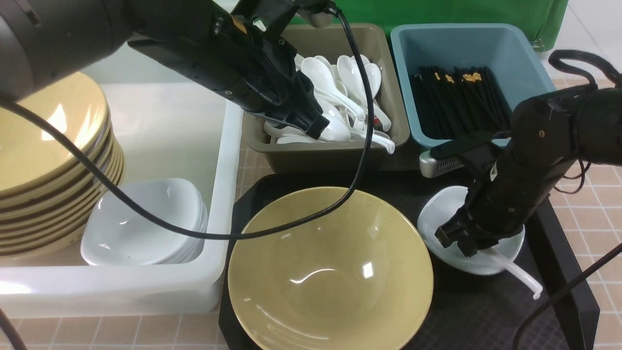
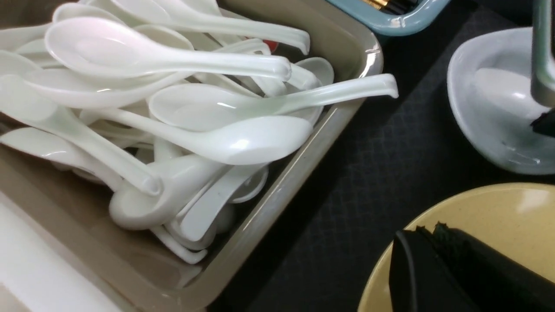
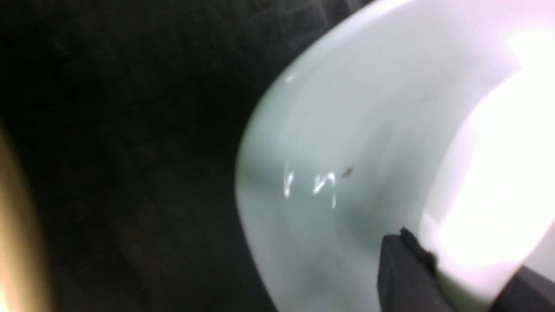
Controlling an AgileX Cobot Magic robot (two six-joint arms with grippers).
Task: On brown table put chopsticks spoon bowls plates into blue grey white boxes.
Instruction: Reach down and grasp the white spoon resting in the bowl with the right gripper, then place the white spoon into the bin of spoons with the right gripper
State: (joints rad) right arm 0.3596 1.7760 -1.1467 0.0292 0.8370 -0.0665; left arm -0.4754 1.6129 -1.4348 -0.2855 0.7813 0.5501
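A white spoon (image 1: 520,274) lies in a small white plate (image 1: 437,209) on the black tray (image 1: 486,311), its handle sticking out over the rim. My right gripper (image 1: 459,243) reaches down into that plate, and in the right wrist view its fingers sit on both sides of the spoon (image 3: 490,173), shut on it. A big yellow bowl (image 1: 330,272) stands beside the plate. My left gripper (image 1: 316,129) hangs shut and empty over the grey box (image 1: 320,155) full of spoons. Black chopsticks (image 1: 457,102) lie in the blue box (image 1: 466,43).
The large white box (image 1: 160,131) at the left holds a stack of yellow bowls (image 1: 48,146) and a stack of white plates (image 1: 146,218). One spoon handle (image 1: 384,143) overhangs the grey box's rim. Tiled table (image 1: 597,204) shows at the right.
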